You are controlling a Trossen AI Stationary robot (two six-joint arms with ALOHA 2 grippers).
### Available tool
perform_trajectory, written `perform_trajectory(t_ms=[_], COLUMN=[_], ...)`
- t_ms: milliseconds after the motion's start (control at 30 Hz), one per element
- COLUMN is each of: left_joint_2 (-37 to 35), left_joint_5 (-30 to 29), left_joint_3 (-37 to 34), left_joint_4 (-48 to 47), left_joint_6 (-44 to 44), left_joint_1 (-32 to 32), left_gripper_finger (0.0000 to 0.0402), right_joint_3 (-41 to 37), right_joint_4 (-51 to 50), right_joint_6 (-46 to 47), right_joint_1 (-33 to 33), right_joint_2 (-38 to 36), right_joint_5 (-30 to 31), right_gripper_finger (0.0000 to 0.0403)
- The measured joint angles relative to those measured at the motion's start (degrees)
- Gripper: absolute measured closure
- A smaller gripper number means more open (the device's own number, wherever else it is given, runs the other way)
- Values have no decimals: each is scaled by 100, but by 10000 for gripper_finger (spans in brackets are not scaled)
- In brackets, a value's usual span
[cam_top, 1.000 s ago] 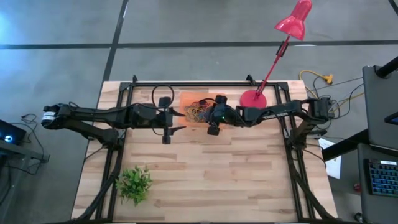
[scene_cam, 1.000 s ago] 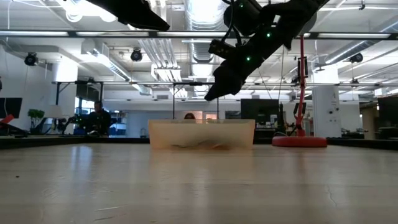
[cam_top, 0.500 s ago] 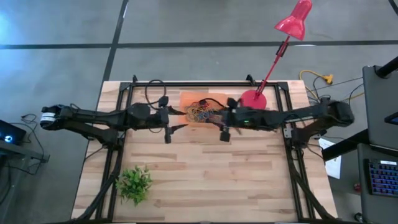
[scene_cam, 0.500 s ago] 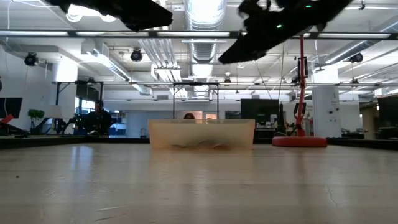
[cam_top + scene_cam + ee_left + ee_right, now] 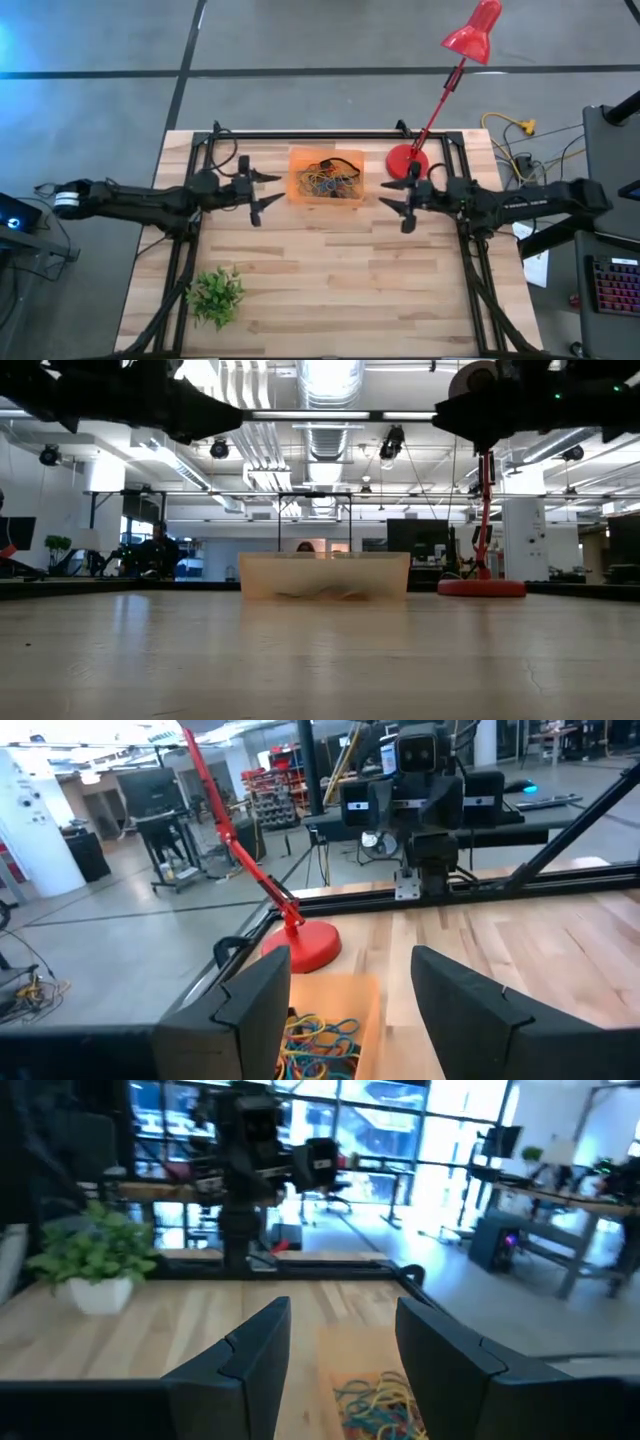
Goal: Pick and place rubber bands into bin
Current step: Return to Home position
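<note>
The rubber bands (image 5: 325, 181) heaped in the bin (image 5: 355, 155) are judged light and limp, best pinched by one loose strand. The left gripper (image 5: 268, 190) at its nine o'clock and the right gripper (image 5: 386, 195) at three are held wide, empty.

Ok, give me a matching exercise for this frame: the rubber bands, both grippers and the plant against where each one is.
Things:
1. left gripper
2. plant
3. rubber bands
4. right gripper

Places or states:
A. piled inside the orange bin
B. open, beside the red lamp base
C. open, on the bin's side away from the lamp
D. near a corner of the table, far from the bin

Pairs: 1-C, 2-D, 3-A, 4-B
</note>
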Motion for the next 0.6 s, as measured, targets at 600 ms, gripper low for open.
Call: perform_trajectory(t_ms=[600], left_joint_2=[-2020], left_joint_5=[82], left_joint_3=[-1444], left_joint_4=[24], left_joint_6=[-128], left_joint_1=[70], left_gripper_finger=[209], right_joint_3=[-1298], right_joint_4=[-10], right_joint_6=[376], right_joint_1=[-17], right_joint_2=[-1745], right_joint_5=[-142], right_gripper_finger=[241])
